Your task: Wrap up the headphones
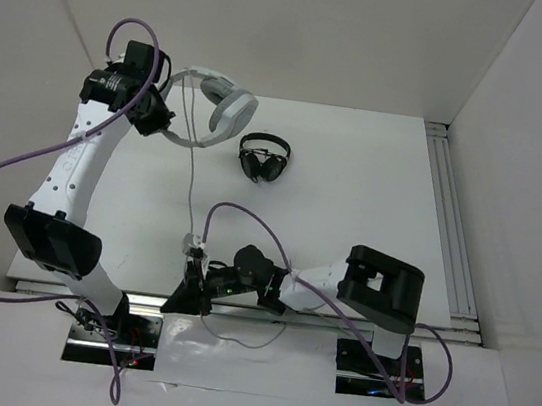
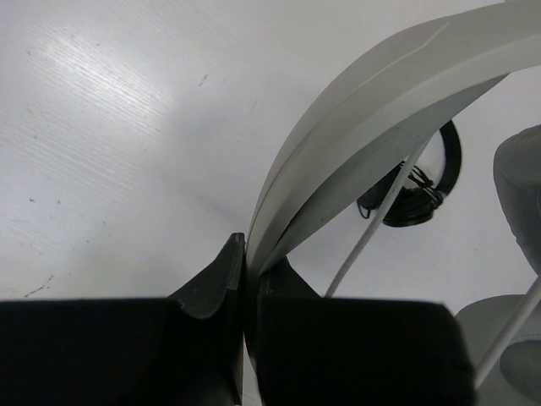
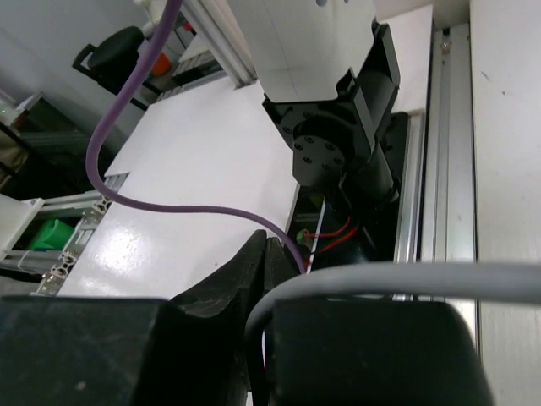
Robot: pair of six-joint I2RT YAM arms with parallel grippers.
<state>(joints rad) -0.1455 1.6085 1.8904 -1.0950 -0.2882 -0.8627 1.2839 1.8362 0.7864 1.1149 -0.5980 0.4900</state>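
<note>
Top external view: white headphones just left of the black headphones, headband clamped in left pincer. Right pincer, nearer than the black headphones, seemingly pinched shut on the grey cable. Best approach: hold cable taut, lay even turns round the headband, steer clear of the black headphones.
</note>
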